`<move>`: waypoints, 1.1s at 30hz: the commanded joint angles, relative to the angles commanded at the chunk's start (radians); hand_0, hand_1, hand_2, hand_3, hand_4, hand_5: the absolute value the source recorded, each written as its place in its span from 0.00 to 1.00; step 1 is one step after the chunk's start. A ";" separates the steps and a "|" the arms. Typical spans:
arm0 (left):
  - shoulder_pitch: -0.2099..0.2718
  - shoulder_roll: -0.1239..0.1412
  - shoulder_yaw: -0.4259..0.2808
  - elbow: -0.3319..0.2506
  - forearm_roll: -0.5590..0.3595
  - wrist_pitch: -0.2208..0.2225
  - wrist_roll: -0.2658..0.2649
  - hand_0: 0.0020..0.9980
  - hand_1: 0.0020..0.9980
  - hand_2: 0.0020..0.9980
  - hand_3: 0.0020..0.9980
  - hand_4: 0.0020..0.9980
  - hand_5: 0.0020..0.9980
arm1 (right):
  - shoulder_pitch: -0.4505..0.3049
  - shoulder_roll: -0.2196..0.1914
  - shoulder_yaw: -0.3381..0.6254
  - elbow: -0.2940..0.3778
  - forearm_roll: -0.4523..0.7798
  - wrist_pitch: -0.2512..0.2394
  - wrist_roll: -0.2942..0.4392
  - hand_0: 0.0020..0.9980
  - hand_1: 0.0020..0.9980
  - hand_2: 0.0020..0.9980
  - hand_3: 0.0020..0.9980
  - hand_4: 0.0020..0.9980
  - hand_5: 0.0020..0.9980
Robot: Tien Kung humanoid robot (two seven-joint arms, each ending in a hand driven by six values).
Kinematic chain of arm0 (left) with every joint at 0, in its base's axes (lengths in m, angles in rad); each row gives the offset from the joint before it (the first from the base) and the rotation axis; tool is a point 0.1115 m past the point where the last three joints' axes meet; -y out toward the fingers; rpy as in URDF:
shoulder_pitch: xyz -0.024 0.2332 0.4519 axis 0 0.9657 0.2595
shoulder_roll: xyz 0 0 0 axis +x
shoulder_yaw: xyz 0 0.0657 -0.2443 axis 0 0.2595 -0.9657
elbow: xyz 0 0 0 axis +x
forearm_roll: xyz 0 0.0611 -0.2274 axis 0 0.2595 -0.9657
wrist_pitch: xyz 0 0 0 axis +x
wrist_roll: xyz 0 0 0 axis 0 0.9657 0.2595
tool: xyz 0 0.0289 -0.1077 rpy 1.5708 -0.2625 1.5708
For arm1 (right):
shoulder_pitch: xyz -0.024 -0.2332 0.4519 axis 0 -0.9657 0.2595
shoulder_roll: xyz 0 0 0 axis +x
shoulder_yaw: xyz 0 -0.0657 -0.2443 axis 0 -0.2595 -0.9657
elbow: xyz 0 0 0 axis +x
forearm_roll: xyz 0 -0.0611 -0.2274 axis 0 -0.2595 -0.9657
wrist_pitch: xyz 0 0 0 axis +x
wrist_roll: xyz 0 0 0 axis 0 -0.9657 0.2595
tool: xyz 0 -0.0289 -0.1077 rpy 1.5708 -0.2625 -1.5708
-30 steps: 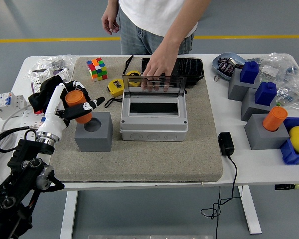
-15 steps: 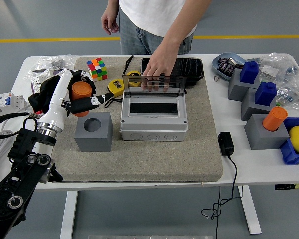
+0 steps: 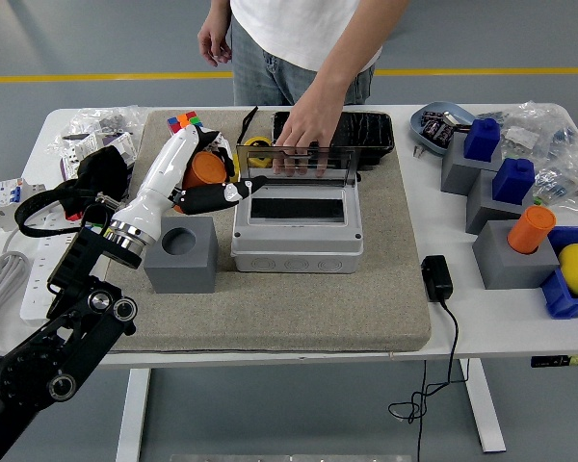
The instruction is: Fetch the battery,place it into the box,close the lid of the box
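Note:
An orange cylindrical battery [image 3: 206, 169] is off the mat in my left hand [image 3: 212, 188], whose white fingers are shut around it. The hand hovers just left of the grey box [image 3: 297, 245], near its back left corner, with one finger pointing at the box's dark opening [image 3: 297, 207]. The grey holder block [image 3: 180, 255] with a round hole stands empty below my forearm. A person at the far side rests a hand [image 3: 303, 144] on the box's clear lid [image 3: 294, 162], holding it upright. My right arm is out of view.
Behind the hand are a Rubik's cube [image 3: 181, 121] and a yellow tape measure [image 3: 258, 145]; a black tray [image 3: 366, 130] lies behind the box. At right stand grey blocks with blue pieces [image 3: 482, 140], another orange cylinder [image 3: 530, 229] and a black adapter [image 3: 436, 277].
My left hand lifted the orange battery away from the grey holder block, then carried it right and farther back, up to the box's left side. The person's hand has stayed on the lid.

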State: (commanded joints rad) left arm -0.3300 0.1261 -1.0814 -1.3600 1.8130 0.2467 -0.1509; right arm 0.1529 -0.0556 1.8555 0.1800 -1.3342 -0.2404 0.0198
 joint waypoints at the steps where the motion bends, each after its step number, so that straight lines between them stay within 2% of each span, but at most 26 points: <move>1: -0.003 0.000 0.006 0.001 0.016 0.000 0.005 0.02 0.00 0.00 0.00 0.84 0.40 | 0.001 0.000 0.000 0.000 0.000 0.000 0.000 0.83 0.82 0.77 0.80 1.00 1.00; 7: -0.038 -0.007 0.071 0.016 0.114 -0.003 0.036 0.02 0.00 0.00 0.00 0.82 0.41 | 0.009 -0.005 -0.001 0.000 0.003 -0.001 0.002 0.83 0.82 0.77 0.80 1.00 1.00; 14: -0.083 -0.014 0.131 0.046 0.138 -0.011 0.050 0.02 0.00 0.00 0.00 0.82 0.41 | 0.011 -0.007 -0.002 0.000 0.001 -0.001 0.000 0.83 0.82 0.77 0.80 1.00 1.00; 21: -0.128 -0.027 0.200 0.086 0.113 -0.015 0.052 0.02 0.00 0.00 0.00 0.82 0.41 | 0.015 -0.011 -0.013 0.000 0.005 -0.001 -0.001 0.83 0.82 0.77 0.81 1.00 1.00; 29: -0.190 -0.044 0.288 0.174 0.046 -0.009 0.036 0.02 0.00 0.00 0.00 0.82 0.45 | 0.014 -0.011 -0.019 0.000 0.000 -0.001 -0.004 0.83 0.82 0.77 0.81 1.00 1.00; 33: -0.209 -0.052 0.308 0.209 0.026 -0.006 0.029 0.02 0.00 0.00 0.00 0.82 0.45 | 0.014 -0.012 -0.026 0.000 0.004 -0.001 -0.003 0.83 0.82 0.77 0.81 1.00 1.00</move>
State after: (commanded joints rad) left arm -0.5394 0.0742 -0.7733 -1.1508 1.8387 0.2410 -0.1216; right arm 0.1670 -0.0679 1.8300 0.1800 -1.3297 -0.2418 0.0164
